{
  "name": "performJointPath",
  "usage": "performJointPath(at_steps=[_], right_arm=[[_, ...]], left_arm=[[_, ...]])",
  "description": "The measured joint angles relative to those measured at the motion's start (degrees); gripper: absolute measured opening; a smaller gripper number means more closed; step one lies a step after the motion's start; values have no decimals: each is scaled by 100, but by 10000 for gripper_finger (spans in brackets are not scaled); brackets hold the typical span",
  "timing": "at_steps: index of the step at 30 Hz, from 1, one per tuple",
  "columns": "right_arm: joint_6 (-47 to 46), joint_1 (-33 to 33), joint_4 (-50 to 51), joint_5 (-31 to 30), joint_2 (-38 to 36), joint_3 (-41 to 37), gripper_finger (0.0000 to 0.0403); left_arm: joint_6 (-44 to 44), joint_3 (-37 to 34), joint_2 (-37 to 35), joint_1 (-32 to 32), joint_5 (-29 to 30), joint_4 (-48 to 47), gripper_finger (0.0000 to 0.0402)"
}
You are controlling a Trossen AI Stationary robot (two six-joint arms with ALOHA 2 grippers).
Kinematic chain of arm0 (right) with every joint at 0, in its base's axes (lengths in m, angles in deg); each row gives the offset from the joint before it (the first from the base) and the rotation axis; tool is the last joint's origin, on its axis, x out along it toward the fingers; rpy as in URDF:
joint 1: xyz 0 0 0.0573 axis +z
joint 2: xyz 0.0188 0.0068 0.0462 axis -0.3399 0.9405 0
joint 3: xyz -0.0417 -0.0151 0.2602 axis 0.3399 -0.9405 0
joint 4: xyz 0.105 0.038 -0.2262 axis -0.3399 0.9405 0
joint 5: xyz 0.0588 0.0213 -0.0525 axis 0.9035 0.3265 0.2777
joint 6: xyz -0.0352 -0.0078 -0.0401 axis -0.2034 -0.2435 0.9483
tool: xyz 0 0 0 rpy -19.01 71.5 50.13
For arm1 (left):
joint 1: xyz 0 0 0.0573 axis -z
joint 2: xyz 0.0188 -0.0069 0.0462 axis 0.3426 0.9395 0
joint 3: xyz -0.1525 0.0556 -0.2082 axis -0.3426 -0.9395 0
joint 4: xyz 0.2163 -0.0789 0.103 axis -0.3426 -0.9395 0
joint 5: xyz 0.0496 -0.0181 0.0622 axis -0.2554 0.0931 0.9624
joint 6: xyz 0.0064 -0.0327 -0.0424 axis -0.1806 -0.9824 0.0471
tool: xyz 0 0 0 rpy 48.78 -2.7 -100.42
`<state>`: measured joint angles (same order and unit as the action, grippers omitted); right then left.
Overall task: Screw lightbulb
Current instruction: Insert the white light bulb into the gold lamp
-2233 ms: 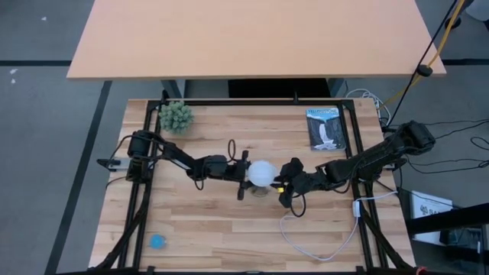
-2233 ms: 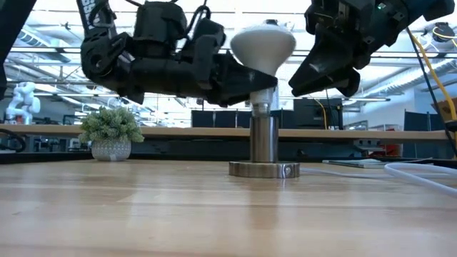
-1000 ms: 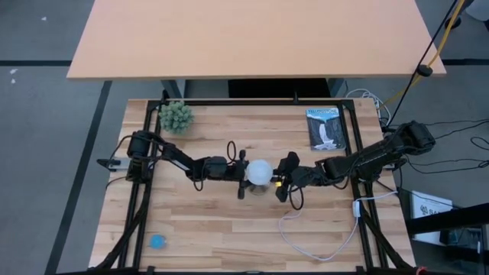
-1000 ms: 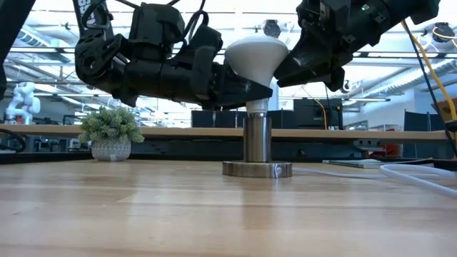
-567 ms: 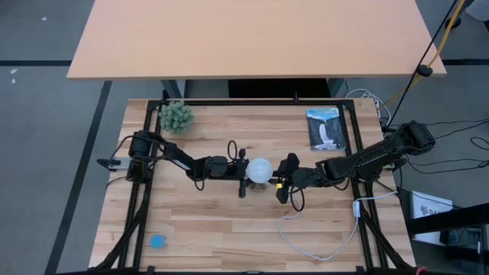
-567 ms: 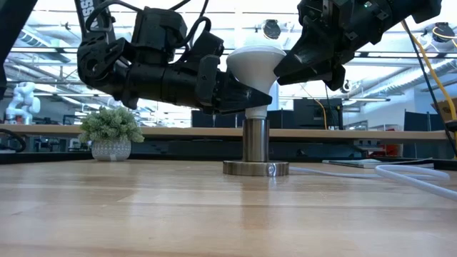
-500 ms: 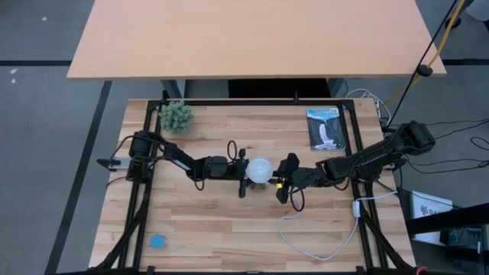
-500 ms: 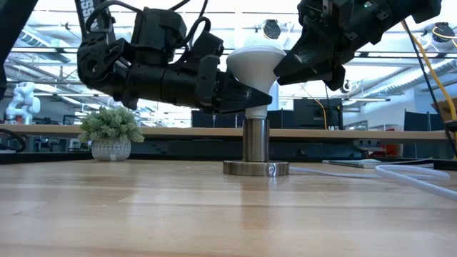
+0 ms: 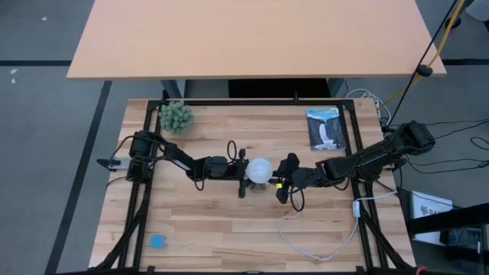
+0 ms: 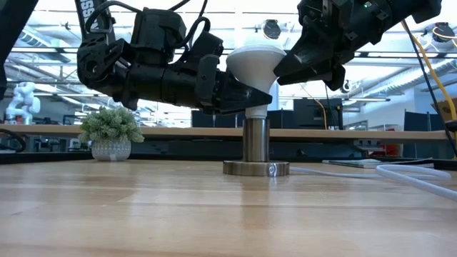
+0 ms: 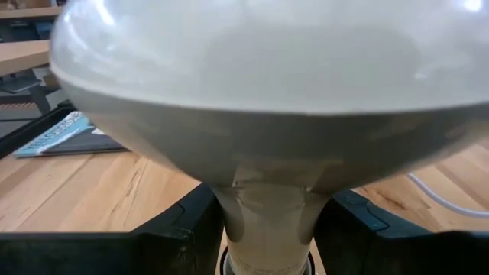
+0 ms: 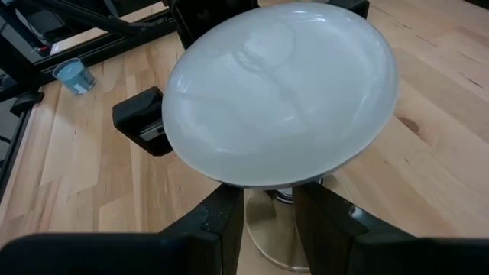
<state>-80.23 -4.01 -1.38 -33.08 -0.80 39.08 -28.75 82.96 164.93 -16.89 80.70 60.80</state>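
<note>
While both arms meet mid-table, the lightbulb stands upright in its socket.
Left gripper pinches the bulb's neck; right gripper is at the bulb's flared side, though contact there is unclear.

Lightbulb upright in socket, left gripper's jaws at neck, right's at the flared side.

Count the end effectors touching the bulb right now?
2. The left end effector clamps the lightbulb at its narrow neck, just above the socket. The right end effector touches the flared part of the bulb from the opposite side.
</note>
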Motion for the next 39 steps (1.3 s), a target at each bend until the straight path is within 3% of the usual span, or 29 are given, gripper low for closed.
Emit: performJointPath(at_steps=[6,16,24,39], right_arm=[[0,0,-1,-4,0,0,107],[4,-4,-1,-32,0,0,107],[0,-4,1,-16,0,0,107],[-209,-2,325,6,-2,2,107]], left_arm=[[2,0,0,20,-9,14,179],[34,-2,2,31,-48,-15,228],[177,-2,-4,27,-39,-18,232],[56,44,-766,-111,2,-1376,232]])
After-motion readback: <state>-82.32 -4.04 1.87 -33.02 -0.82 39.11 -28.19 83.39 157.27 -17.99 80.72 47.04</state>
